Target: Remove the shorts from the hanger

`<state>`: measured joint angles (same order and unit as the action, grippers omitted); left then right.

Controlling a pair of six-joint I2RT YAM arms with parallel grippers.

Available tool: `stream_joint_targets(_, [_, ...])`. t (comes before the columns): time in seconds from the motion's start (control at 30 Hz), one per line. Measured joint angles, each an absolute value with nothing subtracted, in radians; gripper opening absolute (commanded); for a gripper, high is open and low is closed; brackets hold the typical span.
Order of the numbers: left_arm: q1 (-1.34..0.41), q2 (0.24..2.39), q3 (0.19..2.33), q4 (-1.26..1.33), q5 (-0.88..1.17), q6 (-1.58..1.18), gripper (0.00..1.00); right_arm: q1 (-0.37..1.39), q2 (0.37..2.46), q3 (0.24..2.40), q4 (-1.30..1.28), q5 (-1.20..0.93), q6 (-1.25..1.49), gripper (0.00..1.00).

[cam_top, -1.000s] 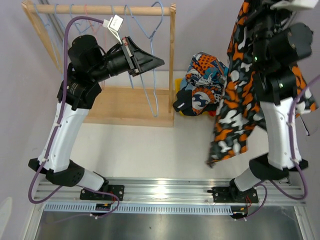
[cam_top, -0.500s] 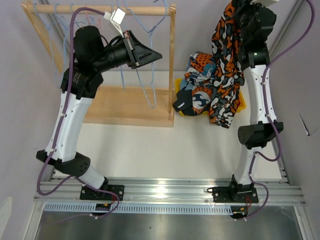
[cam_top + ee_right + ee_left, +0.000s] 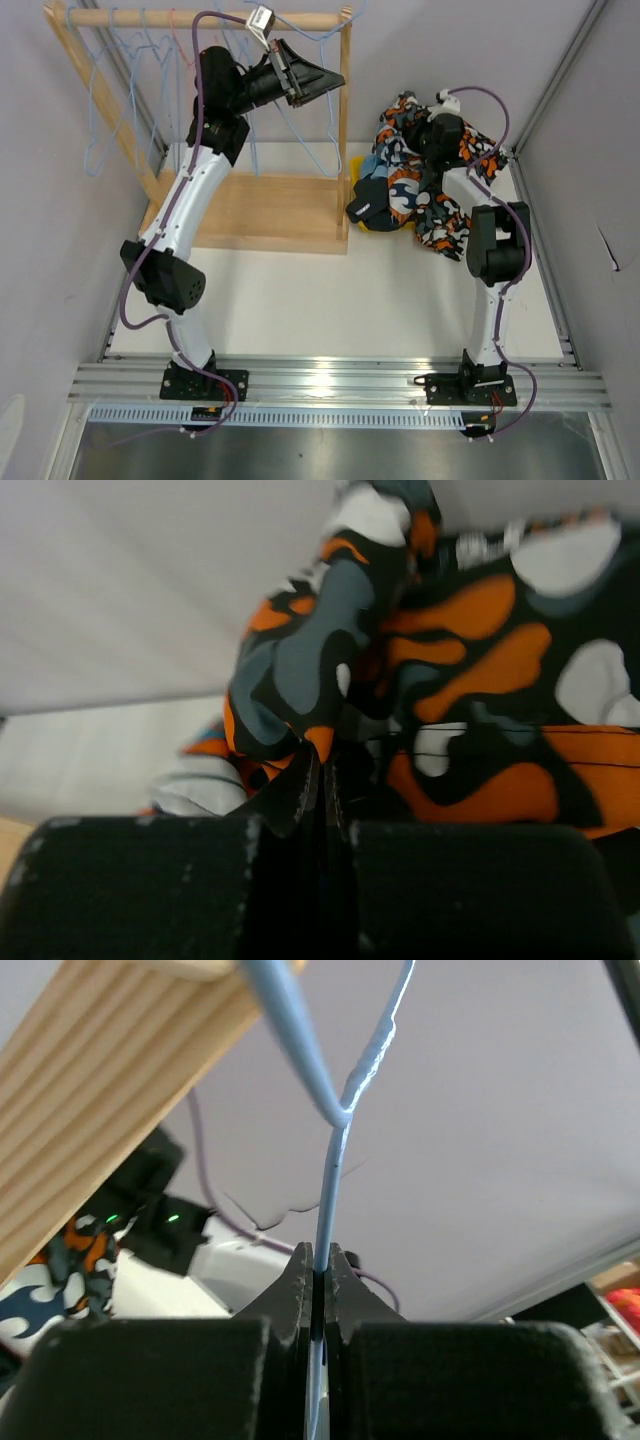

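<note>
The orange-black-white blotch shorts (image 3: 447, 218) lie draped over the heap at the back right, on top of the blue-and-orange print shorts (image 3: 400, 192). My right gripper (image 3: 420, 135) is low on the heap and shut on a fold of the blotch shorts (image 3: 440, 670); its jaws (image 3: 325, 760) are closed on the cloth. My left gripper (image 3: 333, 78) is raised by the right end of the rack's rail and shut on the thin wire of a bare light blue hanger (image 3: 345, 1110), its tips (image 3: 320, 1260) pinching it. The other shorts are partly hidden.
The wooden rack has a top rail (image 3: 200, 18), a right post (image 3: 344, 120) and a base board (image 3: 265, 210). Several bare hangers (image 3: 100, 110) hang at its left end. A yellow bin edge (image 3: 357, 164) shows under the heap. Grey walls stand close on both sides.
My right arm has come down from high up and laid the blotch shorts on the heap. My left arm has moved the blue hanger to the rail's right end.
</note>
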<state>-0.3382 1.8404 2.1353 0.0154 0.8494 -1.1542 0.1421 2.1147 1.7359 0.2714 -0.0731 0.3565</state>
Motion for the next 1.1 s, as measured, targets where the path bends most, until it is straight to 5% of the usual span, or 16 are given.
stream_joint_targets(0.33, [-0.347, 1.829, 1.912, 0.557, 0.877, -1.443, 0.00, 0.142, 2.088, 1.621, 0.367, -0.113, 0.376, 0.00])
stream_joint_targets(0.67, [-0.506, 1.760, 1.867, 0.556, 0.821, -1.468, 0.00, 0.149, 1.903, 1.444, 0.403, -0.092, 0.375, 0.00])
stream_joint_targets(1.1, [-0.628, 1.504, 1.364, 0.808, 0.687, -1.578, 0.00, 0.169, 1.751, 1.341, 0.392, -0.049, 0.337, 0.00])
